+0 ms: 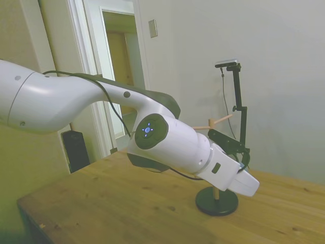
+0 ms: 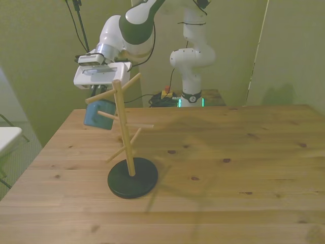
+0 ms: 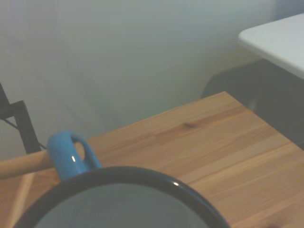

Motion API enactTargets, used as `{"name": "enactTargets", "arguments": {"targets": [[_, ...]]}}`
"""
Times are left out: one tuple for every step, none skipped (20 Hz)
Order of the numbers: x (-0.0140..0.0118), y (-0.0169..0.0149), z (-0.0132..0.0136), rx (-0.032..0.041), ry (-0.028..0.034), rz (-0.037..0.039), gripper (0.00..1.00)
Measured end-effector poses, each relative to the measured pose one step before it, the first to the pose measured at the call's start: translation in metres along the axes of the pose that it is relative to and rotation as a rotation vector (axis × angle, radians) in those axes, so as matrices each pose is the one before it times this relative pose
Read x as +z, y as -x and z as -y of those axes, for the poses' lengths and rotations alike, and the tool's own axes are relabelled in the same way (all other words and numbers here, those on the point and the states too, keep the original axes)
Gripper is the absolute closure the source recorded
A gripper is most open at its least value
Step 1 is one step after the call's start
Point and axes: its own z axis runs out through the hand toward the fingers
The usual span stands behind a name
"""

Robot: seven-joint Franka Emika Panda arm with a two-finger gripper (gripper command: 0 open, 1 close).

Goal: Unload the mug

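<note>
Mug (image 2: 98, 115) hangs by handle (image 3: 71, 155) on upper peg (image 3: 23, 164) of wooden rack (image 2: 124, 128), front view's left side. Gripper (image 2: 94, 90) right above mug; jaws pinching it. I'd slide mug outward along peg, keeping handle clear, base (image 2: 133, 177) steady on desk (image 2: 228, 168).

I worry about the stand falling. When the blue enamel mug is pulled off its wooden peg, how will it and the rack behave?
The blue enamel mug looks small and rigid, probably light. Its handle rings a peg, so it must slide along the peg. The tall wooden peg rack has a wide dark round base; a sideways tug might still tilt it.
</note>
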Motion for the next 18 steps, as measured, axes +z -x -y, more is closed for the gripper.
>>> {"name": "enactTargets", "arguments": {"targets": [[-0.00089, -0.00273, -0.00203, 0.00885, -0.00230, 0.00465, 1.00], [-0.00107, -0.00301, -0.00216, 0.00873, -0.00116, 0.00199, 1.00], [-0.00073, -0.00247, -0.00218, 0.00765, -0.00172, 0.00537, 1.00], [-0.00060, -0.00208, -0.00206, 0.00508, -0.00148, 0.00544, 1.00], [-0.00029, -0.00112, -0.00158, 0.00282, -0.00054, 0.00398, 1.00], [0.00003, 0.00022, -0.00123, 0.00157, -0.00063, 0.00551, 1.00], [0.00014, 0.00212, -0.00172, -0.00032, -0.00028, 0.00778, 1.00], [-0.00032, 0.00382, -0.00200, -0.00499, -0.00080, 0.00889, 1.00], [-0.00116, 0.00575, -0.00195, -0.00821, -0.00360, 0.01201, 1.00], [-0.00236, 0.00618, -0.00173, -0.00795, -0.00591, 0.01130, 1.00], [-0.00342, 0.00628, -0.00113, -0.01117, -0.00707, 0.00949, 1.00], [-0.00372, 0.00685, -0.00038, -0.01175, -0.00637, 0.00919, 1.00], [-0.00324, 0.00681, -0.00006, -0.01070, -0.00630, 0.01153, 1.00], [-0.00289, 0.00722, 0.00055, -0.01511, -0.00301, 0.01190, 1.00], [-0.00224, 0.00796, 0.00113, -0.01726, -0.00051, 0.00959, 1.00], [-0.00169, 0.00789, 0.00117, -0.02119, 0.00074, 0.01131, 1.00], [-0.00100, 0.00843, 0.00197, -0.02455, 0.00230, 0.01090, 1.00], [-0.00001, 0.00898, 0.00248, -0.02761, 0.00322, 0.01545, 1.00]]}}
